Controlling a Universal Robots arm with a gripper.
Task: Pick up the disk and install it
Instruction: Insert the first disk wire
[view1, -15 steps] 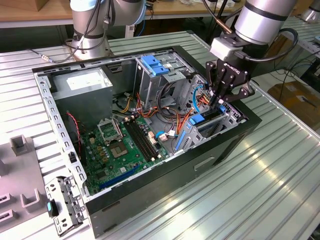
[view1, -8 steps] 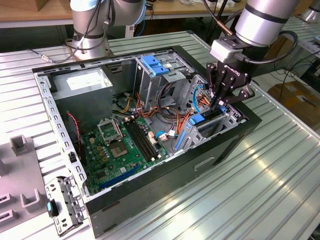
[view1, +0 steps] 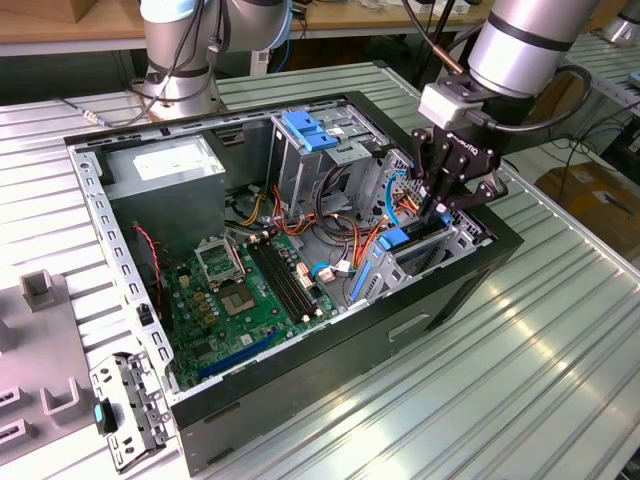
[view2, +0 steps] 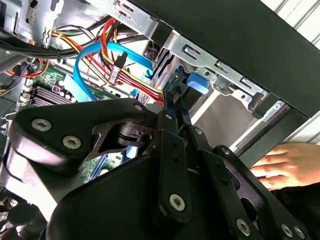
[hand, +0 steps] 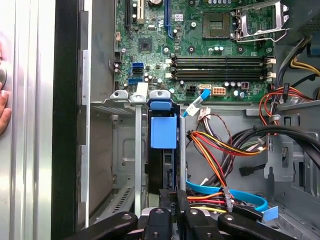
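Gripper (view1: 437, 207) low inside the open computer case (view1: 300, 390), fingers (hand: 172, 200) drawn close together on the upper edge of the disk (hand: 163, 150). Disk stands on edge directly beneath the fingertips, sunk in the drive bay (hand: 135, 150), blue rail (hand: 163, 131) facing the first wrist view. Whether the pads actually clamp the edge is hard to tell; a hand (view2: 287, 165) rests outside the case wall.

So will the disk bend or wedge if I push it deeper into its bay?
Probably stiff: the disk looks like a dark solid slab, so bending seems unlikely. It stands on edge between close metal bay walls, so a skewed push could wedge it. Its blue plastic end piece may flex.
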